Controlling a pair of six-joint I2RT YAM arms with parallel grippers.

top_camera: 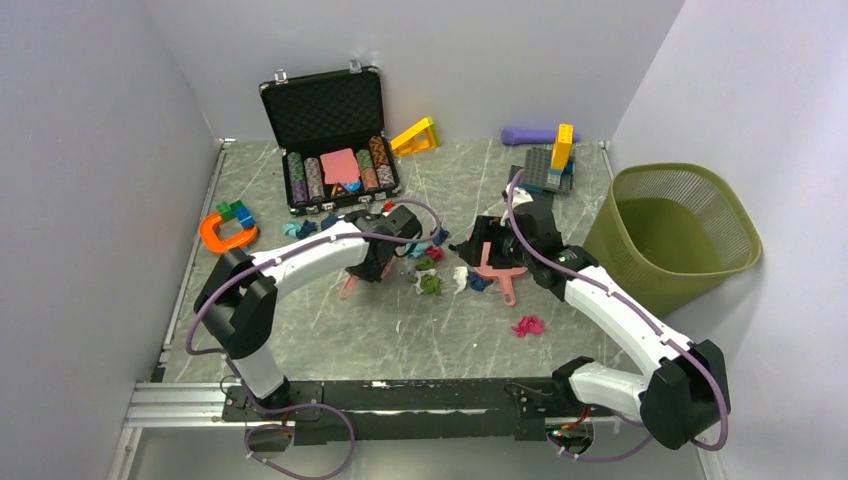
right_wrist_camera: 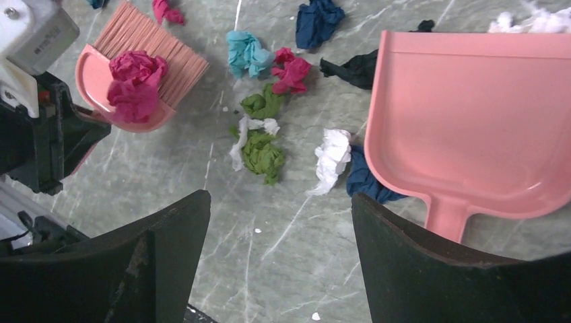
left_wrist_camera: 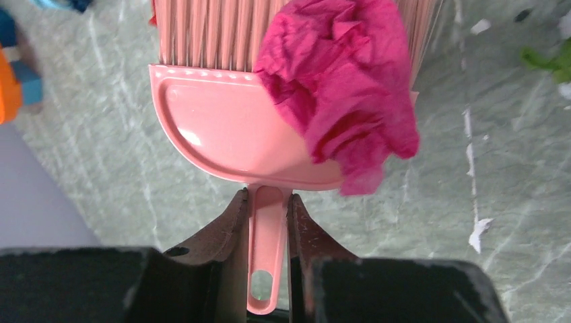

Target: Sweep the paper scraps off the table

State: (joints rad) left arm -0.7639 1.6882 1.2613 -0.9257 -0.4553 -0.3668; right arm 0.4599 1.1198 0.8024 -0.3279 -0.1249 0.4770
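The left hand (left_wrist_camera: 268,222) was pressed together on the thin handle of the pink plastic hand brush (left_wrist_camera: 229,128). A crumpled magenta paper wad (left_wrist_camera: 337,87) rode on top of the brush, against the bristle roots. The right hand (right_wrist_camera: 279,198) hung spread and empty over the counter (top_camera: 400,330), with the handle of the flat pink plastic dustpan (right_wrist_camera: 471,108) just beside one finger.

Most of the small crumpled paper scraps (right_wrist_camera: 262,151) lay between brush and dustpan, in a loose band running roughly alongside the pan's side wall. A navy wad touched that wall, with a white wad just beside it, and one magenta scrap (top_camera: 527,326) sat apart, nearer the arm bases.

The brush's long axis ran from handle to bristles, aimed toward the scraps. The pan's mouth opened away from its handle, apparently toward the far side, not toward the pile.

A clean sweep would probably need the pan gripped and turned mouth-on first. Low, short strokes should follow, and the riding wad should be shaken off.
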